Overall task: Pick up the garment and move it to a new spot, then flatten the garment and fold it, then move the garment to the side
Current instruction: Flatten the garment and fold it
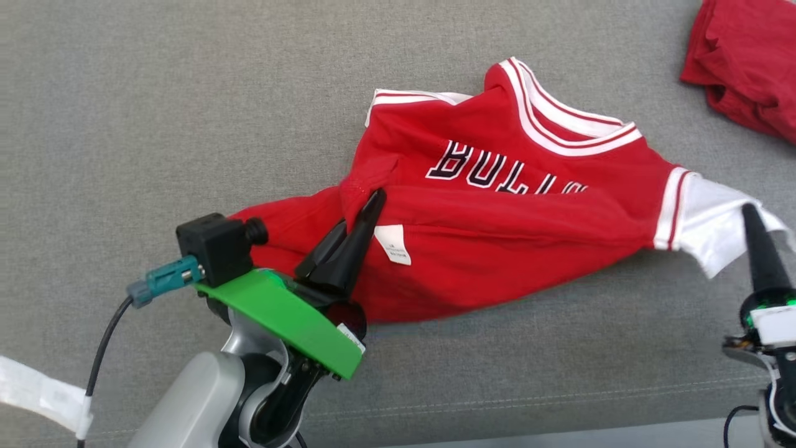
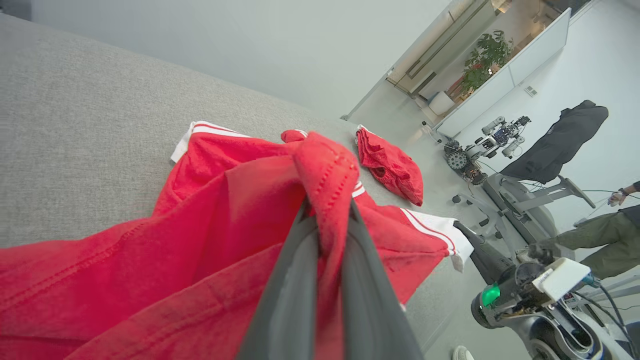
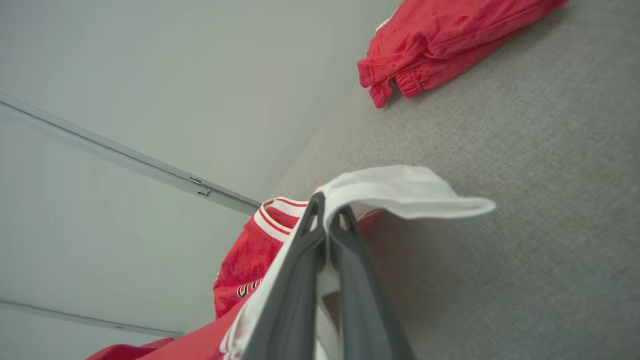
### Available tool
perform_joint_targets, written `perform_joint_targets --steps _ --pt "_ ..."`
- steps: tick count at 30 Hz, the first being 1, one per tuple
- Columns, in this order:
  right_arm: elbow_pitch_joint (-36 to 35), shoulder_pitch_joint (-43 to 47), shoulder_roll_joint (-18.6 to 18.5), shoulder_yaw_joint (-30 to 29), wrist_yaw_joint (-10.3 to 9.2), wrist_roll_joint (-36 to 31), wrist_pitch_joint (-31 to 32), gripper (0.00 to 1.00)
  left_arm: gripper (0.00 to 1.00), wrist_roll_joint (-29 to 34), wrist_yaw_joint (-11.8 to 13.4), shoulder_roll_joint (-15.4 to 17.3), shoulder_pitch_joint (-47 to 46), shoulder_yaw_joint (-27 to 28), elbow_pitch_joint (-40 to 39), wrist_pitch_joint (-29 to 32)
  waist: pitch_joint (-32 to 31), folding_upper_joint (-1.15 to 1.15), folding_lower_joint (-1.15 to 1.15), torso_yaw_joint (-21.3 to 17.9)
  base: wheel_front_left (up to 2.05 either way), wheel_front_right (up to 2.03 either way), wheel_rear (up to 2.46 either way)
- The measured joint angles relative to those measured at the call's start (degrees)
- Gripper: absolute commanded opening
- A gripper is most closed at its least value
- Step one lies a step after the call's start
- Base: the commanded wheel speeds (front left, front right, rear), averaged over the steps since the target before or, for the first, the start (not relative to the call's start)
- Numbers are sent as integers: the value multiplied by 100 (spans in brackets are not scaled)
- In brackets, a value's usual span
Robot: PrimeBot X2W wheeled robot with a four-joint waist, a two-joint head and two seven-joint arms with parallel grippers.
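Jersey (image 1: 497, 236) lies sideways on the grey table (image 1: 186, 93), long axis running gripper to gripper. Left gripper (image 1: 375, 199) is clamped on a red fold, and right gripper (image 1: 749, 214) pinches the white sleeve, which looks slightly lifted.

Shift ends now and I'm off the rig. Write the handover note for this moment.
Left gripper: shut, fingers pinching a red fold of the jersey.
Right gripper: shut on the jersey's white sleeve.
The jersey lies crumpled on the grey surface. Another red garment lies at the far right.
Done: both grips are made.
Left: moving the jersey to a new spot, flattening it, folding it and setting it aside.
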Motion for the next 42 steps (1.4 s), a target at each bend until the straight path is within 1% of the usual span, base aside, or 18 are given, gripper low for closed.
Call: perform_joint_targets --steps 6,10,14,17,20,23,25,26,28,29,31,34,37,40,42 --pt "-1062 -221 2 -459 116 678 -76 0 0 -12 77 11 291 216 -621 -252 -196 0 0 187 0 0 0" --pt "-1797 -513 2 -546 196 1072 -89 0 0 -10 126 74 404 436 -1002 -367 -396 0 0 290 0 0 0" --pt "-2479 -850 -40 -534 200 1227 -44 0 0 13 169 279 460 592 -1361 -358 -637 0 0 358 0 0 0" --pt "-2984 -1055 -132 -517 181 1346 53 0 0 48 197 446 465 644 -1641 -223 -829 0 0 392 0 0 0" --pt "-3563 -1224 -142 -443 24 1552 186 0 0 49 223 597 527 670 -2024 -27 -1009 0 0 417 0 0 0" --pt "-4106 -1404 -145 -354 -221 1749 326 0 0 94 279 762 627 825 -2496 158 -1126 0 0 430 0 0 0" --pt "-4337 -1544 -214 -315 -385 1745 428 0 0 103 285 856 631 994 -2743 269 -1121 0 0 422 0 0 0" --pt "-4385 -1605 -265 -310 -487 1744 479 0 0 123 325 911 627 1067 -2818 339 -1100 0 0 419 0 0 0" --pt "-4385 -1695 -324 -311 -731 1739 586 0 0 143 339 991 603 1223 -2913 480 -1033 0 0 409 0 0 0" --pt "-4372 -1723 -366 -316 -823 1731 641 0 0 142 347 1007 583 1276 -2950 561 -989 0 0 401 0 0 0" --pt "-4273 -1807 -396 -323 -912 1744 731 0 0 83 348 1051 493 1377 -2973 755 -885 0 0 388 0 0 0" --pt "-3761 -2026 -411 -342 -920 1745 865 0 0 -114 348 1070 241 1433 -2765 1100 -701 0 0 379 0 0 0" --pt "-2983 -2324 -503 -288 -968 1635 1039 0 0 -431 348 1098 -161 1505 -2214 1474 -499 0 0 385 0 0 0" --pt "-2057 -2850 -628 -138 -965 1310 1198 0 0 -431 348 1115 -815 1652 -1451 1781 -288 0 0 406 0 0 0" --pt "-1277 -3359 -583 -108 -951 1043 1223 0 0 -402 348 1123 -1371 1724 -944 1973 -143 0 0 426 0 0 0"
